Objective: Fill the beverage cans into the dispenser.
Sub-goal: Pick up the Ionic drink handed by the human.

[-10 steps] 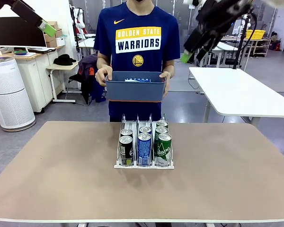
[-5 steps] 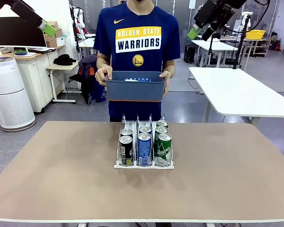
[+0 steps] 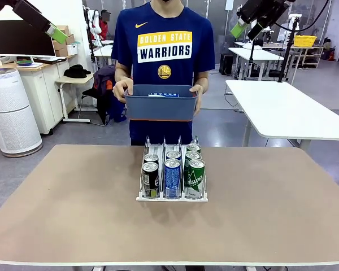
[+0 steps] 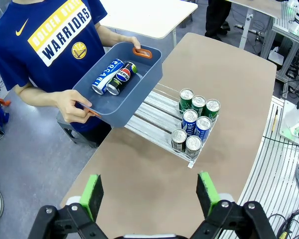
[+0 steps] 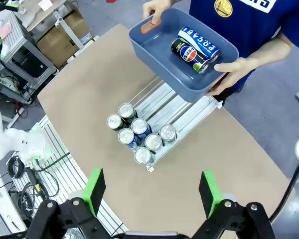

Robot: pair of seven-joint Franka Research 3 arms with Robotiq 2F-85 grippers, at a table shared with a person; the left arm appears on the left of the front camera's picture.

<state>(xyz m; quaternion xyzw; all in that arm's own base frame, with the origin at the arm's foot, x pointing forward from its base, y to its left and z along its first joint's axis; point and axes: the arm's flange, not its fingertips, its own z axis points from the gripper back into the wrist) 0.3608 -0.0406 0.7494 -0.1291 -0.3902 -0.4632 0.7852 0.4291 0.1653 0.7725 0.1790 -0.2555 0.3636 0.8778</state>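
Seven beverage cans stand upright in the dispenser, mid-table: two black in the left lane, two blue in the middle, three green on the right. All are packed against the near stop and the far rail stretch is bare. We read that as a gravity-feed rack, loaded from the far end. Two more cans lie on their sides, touching, in the blue-grey tub: a blue-white one and a black one. They match the two shorter lanes, so we judge two placements are left. The person's hands grip the tub by its two ends at waist height, just beyond the far table edge and above the rack's far end. It looks like an offer: open top up, cans within reach from above. The left gripper hangs high over the near left, fingers wide apart, nothing between them. The right gripper is the same, high on the far right, jaws spread and empty. Both wrist views look down on rack and tub, so we take this as a standoff pose before a pick. The table is matte tan, flat, and bare around the rack. The room is a lab space with a grey floor, a white table at far right, and a white air purifier and a monitor at far left.
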